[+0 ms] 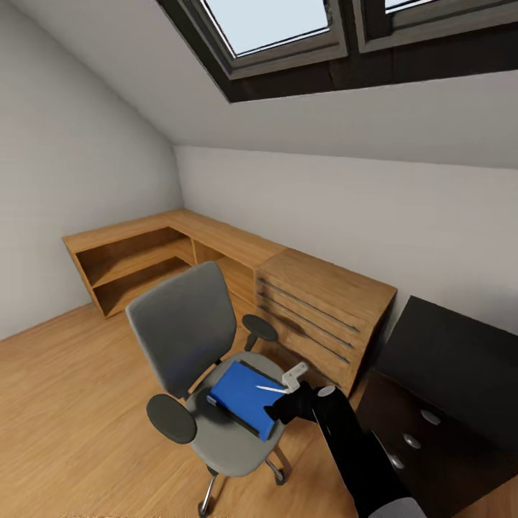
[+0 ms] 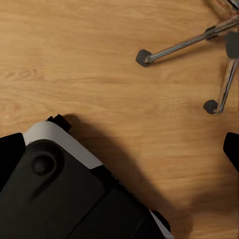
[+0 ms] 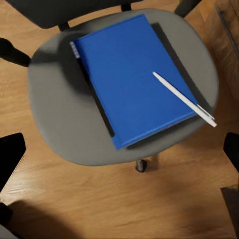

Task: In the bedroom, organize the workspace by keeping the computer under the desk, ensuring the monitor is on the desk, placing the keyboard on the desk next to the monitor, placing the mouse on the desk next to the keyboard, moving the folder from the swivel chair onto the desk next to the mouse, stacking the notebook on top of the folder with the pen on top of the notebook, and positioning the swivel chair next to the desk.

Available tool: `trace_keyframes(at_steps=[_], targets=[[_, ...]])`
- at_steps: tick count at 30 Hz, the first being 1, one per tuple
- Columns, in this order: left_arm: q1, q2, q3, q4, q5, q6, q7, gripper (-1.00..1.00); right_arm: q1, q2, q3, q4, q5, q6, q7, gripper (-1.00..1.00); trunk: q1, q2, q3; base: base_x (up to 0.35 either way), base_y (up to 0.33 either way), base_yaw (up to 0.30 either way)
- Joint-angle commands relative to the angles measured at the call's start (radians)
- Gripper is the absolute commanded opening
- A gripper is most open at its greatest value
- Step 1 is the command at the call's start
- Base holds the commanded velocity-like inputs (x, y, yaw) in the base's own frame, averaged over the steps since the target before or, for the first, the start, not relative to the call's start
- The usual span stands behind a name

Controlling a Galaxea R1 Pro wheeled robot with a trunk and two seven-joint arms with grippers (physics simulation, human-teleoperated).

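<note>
Attic bedroom: swivel chair carries folder, pen; right fingers spread above.

Your right arm is a glossy black tube, thick and rounded, with a small grey round cap near the wrist. It ends in a black wrist block carrying a light grey bracket piece at the tip. In the right wrist view, your black fingertips are blunt dark slabs with no markings. In the left wrist view, your base is a black moulded shell with a round recessed knob, a white band along its edge, and small black corner lugs.
</note>
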Motion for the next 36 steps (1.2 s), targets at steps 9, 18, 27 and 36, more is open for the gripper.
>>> trace_keyframes(at_steps=[9, 18, 27, 36], targets=[[0.005, -0.012, 0.101, -0.006, 0.058, 0.017, 0.004, 1.00, -0.004, -0.064, 0.004, -0.006, 0.009, -0.057, 0.095, 1.00, 0.000, -0.001, -0.001, 0.000, 0.000, 0.276], [0.016, -0.013, 0.108, 0.019, 0.097, 0.009, 0.006, 1.00, 0.000, -0.084, -0.001, 0.010, 0.014, -0.249, 0.103, 1.00, 0.000, -0.001, -0.001, 0.155, 0.000, 0.097], [0.014, -0.012, 0.111, 0.064, 0.103, 0.010, 0.005, 1.00, -0.043, -0.135, -0.010, 0.194, 0.017, -0.406, 0.217, 1.00, 0.000, -0.001, -0.001, 0.235, 0.000, 0.006], [0.011, -0.014, 0.111, 0.081, 0.103, 0.005, 0.005, 1.00, -0.113, -0.172, -0.014, 0.275, 0.019, -0.422, 0.277, 1.00, 0.000, -0.001, -0.001, 0.017, 0.000, 0.000]])
